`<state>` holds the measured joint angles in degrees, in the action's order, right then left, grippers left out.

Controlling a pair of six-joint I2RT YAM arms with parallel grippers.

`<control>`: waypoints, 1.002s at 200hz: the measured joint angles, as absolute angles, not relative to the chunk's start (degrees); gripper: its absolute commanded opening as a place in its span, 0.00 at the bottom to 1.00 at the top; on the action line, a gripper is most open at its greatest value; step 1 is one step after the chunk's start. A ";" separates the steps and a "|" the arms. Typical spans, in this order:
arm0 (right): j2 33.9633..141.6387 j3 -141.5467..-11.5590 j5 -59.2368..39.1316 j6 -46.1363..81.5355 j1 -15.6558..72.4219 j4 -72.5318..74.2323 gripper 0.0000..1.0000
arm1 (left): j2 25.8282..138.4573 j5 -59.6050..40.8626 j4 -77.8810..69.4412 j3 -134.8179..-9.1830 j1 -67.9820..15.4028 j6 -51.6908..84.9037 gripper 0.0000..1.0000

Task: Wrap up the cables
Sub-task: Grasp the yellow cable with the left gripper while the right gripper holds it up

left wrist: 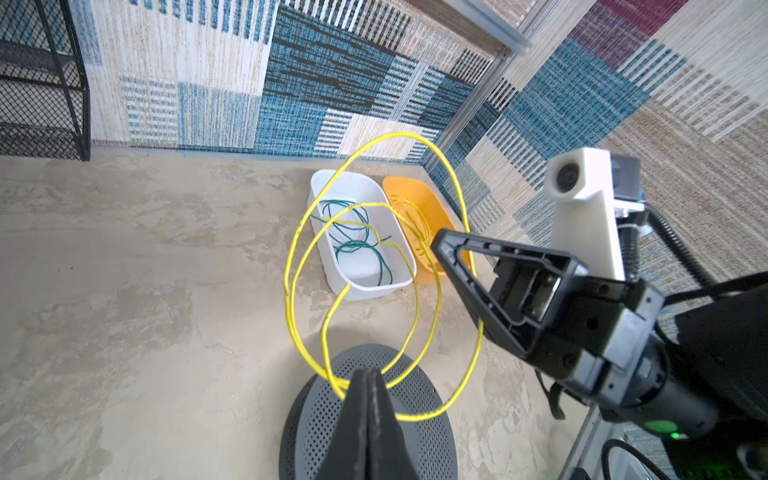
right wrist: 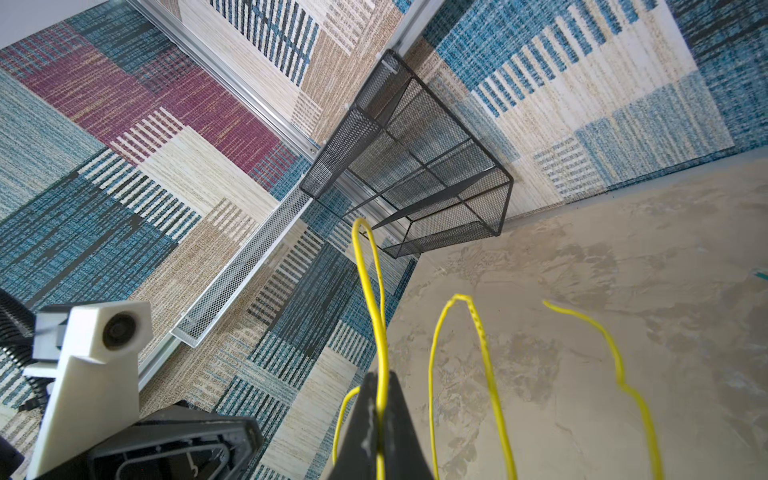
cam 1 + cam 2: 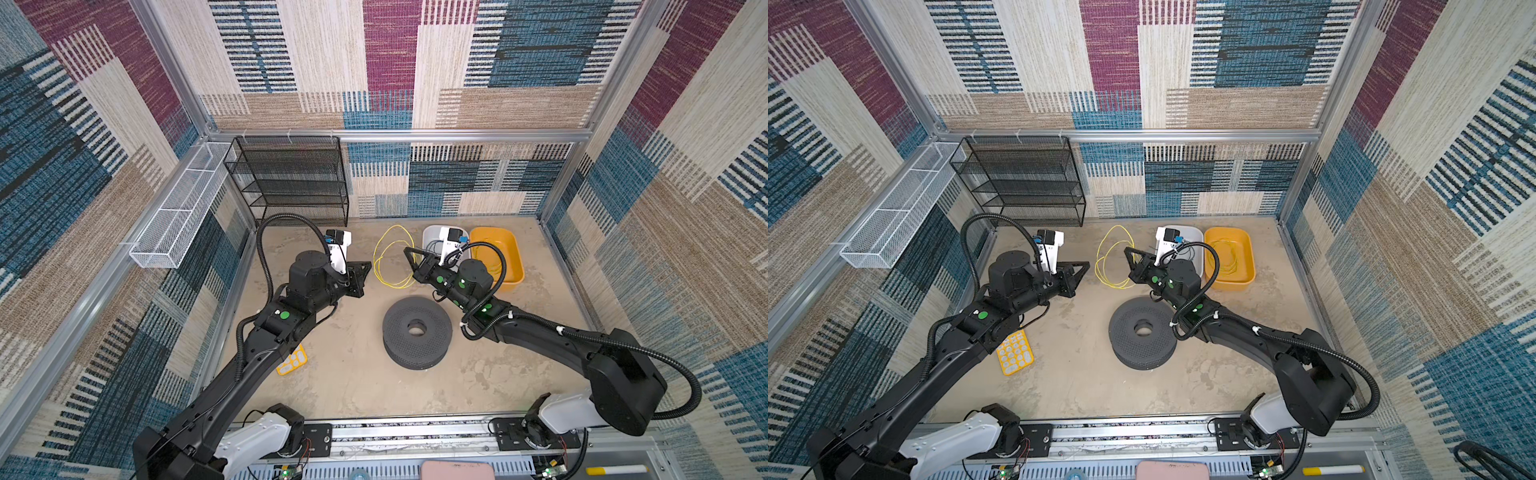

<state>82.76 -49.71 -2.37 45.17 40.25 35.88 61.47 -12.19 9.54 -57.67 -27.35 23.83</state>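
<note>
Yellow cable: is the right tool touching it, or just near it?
Touching. The right wrist view shows the right tool shut on the yellow cable: a strand runs straight into the seam between its closed jaws, with no gap.

**Inspector:** Enclosure first.
**Assistant:** Wall panels [image 3: 83,166] are a woven, carpet-like cloth, coarse and matt. Frame rails [image 3: 415,135] are bare metal with a dull satin finish, aluminium by the look.
**Inspector:** Desk [image 3: 353,386]?
**Assistant:** Matt, mottled beige, stone-like, slightly rough.
**Inspector:** Storage?
**Assistant:** Shelf rack [image 3: 291,178] is black-coated metal mesh. Wall basket [image 3: 174,224] is white-coated metal mesh. White tub [image 1: 361,293] and orange tub [image 3: 515,257] are smooth moulded plastic with a faint sheen.
**Inspector:** Cables?
**Assistant:** Yellow cable [image 2: 379,340] and green cable [image 1: 353,246] both have smooth plastic sheathing; the yellow is glossy.
**Inspector:** Remainder?
**Assistant:** Spool [image 3: 436,316] is matt grey and perforated, apparently plastic. Left gripper [image 1: 370,376] and right gripper [image 2: 380,386] are matt black plastic.
</note>
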 measured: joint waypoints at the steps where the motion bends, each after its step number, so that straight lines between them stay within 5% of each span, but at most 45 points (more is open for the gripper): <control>1: 82.81 -49.74 -2.37 45.17 40.27 35.94 0.00 | 61.56 -12.21 9.61 -57.80 -27.35 23.83 0.19; 20: 83.24 -49.80 -1.83 45.15 40.60 36.14 0.00 | 64.23 -12.19 12.71 -62.19 -27.16 22.76 0.48; 72: 84.20 -50.96 -1.32 44.42 40.82 36.05 0.00 | 75.09 -10.15 27.53 -74.24 -27.99 17.82 0.51; 200: 85.23 -51.37 -2.42 43.59 42.81 35.66 0.00 | 83.24 -0.34 36.73 -80.58 -30.50 12.03 0.08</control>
<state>85.23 -51.37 -2.42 43.59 42.81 35.66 83.24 -0.34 36.73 -80.58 -30.50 12.03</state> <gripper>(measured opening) 0.060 0.147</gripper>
